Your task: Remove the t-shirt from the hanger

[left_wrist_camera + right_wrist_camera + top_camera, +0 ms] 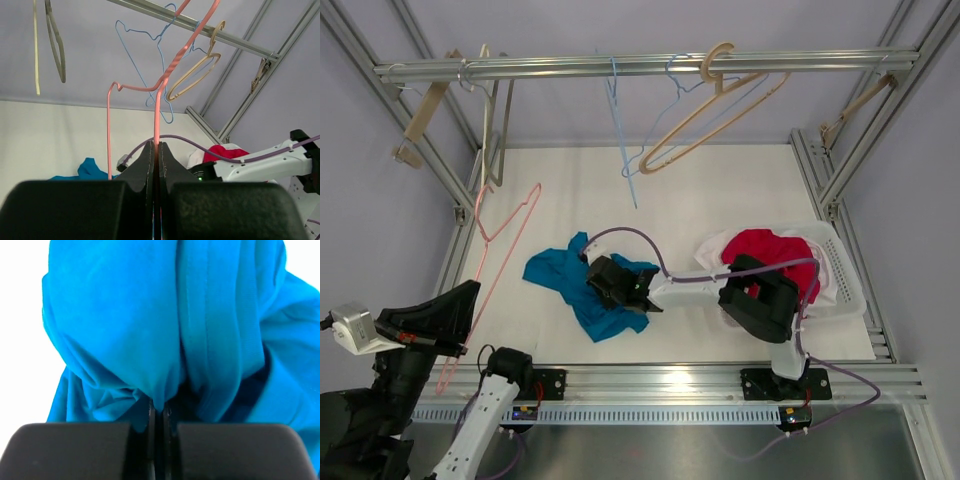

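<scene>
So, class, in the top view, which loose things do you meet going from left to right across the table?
pink hanger → blue t-shirt → red cloth

**Work cell: white tabletop (720,190) inside an aluminium frame, enclosed by pale lavender walls (365,210).**

An overhead rail (650,66) spans the far side, braced by slanted struts (900,95) at both corners. A blue wire hanger (623,135) and a beige hanger (712,122) hang from the rail. A grooved aluminium channel (670,375) borders the tabletop's near edge, with a slotted white strip (670,412) just in front of it. A white perforated basket (855,290) sits at the right edge. Lighting is even and diffuse.
</scene>
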### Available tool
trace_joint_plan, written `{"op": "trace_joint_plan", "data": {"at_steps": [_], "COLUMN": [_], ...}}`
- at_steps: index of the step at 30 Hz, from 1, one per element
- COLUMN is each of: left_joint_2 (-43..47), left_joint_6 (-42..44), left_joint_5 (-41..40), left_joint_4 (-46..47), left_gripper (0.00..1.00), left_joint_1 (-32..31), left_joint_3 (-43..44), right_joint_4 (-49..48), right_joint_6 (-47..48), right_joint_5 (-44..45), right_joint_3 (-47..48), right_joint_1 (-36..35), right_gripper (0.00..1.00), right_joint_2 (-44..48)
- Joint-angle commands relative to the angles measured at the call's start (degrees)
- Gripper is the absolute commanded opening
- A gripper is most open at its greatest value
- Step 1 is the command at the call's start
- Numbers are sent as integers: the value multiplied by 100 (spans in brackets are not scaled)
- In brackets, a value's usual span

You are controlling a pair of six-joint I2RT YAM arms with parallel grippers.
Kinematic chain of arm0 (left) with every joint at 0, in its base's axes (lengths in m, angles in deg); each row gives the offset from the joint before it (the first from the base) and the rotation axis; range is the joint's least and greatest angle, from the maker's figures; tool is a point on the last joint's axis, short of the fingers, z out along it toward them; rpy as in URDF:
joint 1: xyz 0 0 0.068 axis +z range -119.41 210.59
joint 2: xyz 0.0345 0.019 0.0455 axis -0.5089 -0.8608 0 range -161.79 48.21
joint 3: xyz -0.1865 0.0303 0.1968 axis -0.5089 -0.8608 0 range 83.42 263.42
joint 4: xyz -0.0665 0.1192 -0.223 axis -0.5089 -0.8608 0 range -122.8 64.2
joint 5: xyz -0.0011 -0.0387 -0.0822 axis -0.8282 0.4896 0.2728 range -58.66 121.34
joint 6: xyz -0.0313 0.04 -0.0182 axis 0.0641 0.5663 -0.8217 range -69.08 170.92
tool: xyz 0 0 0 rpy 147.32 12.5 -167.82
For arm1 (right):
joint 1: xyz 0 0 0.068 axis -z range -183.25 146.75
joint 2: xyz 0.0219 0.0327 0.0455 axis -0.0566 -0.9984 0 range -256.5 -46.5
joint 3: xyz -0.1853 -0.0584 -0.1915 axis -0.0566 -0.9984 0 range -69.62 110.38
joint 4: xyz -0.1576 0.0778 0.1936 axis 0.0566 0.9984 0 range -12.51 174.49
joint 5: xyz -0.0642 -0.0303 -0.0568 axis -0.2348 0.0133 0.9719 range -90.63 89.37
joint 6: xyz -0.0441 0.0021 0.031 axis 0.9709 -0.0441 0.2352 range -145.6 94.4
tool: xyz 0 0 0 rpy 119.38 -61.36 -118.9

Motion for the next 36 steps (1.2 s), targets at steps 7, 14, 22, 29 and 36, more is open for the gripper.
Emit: {"op": "trace_joint_plan", "data": {"at_steps": [7,14,22,29,36], "left_joint_2": [138,270,217,226,138], "left_joint_6": [70,-18,-71,-150,-185], "left_joint_5": [82,205,372,513,671], "left_joint_4": [455,525,648,736,753], "left_gripper": [0,0,0,0,0], "left_joint_1": [1,1,10,10,10], "left_joint_3": [-247,-520,-582,-626,-582], "right_joint_4": [1071,2724,2559,2565,2954], "right_joint_6": [56,442,2337,2493,-763], "right_joint_5": [2095,3968,5323,4641,2819], "right_joint_3": [-978,-117,1404,385,-1860], "right_joint_1": [-796,-796,-586,1406,3467], "right_gripper": [0,0,0,0,0], "right_joint_2": [4076,6361,6813,6874,7550]}}
